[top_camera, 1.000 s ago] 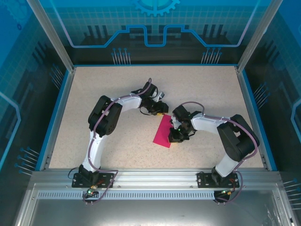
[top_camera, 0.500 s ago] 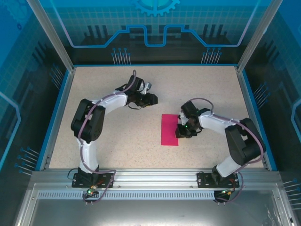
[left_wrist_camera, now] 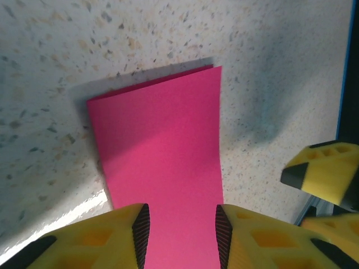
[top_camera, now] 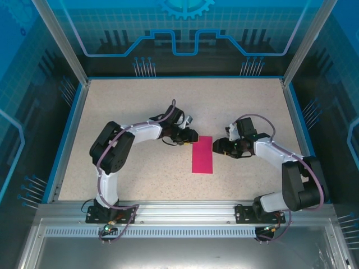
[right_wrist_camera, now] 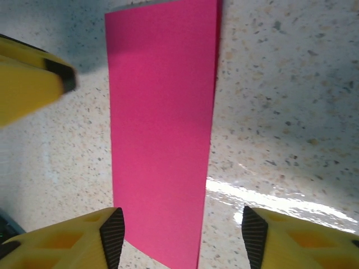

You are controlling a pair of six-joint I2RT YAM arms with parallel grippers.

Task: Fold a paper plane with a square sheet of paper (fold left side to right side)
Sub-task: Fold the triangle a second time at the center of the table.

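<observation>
Left wrist, paper [left_wrist_camera: 162,168] btm cut off

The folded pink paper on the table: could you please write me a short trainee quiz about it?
1. True or false: the folded magenta paper rectangle lies flat on the speckled table.
2. The right arm's jaws are: A) open, B) shut on the paper, C) shut empty.
3. Fill in: the paper's far end lies ____ the two arms' jaws.
Key: 1 true; 2 A; 3 between.
</observation>
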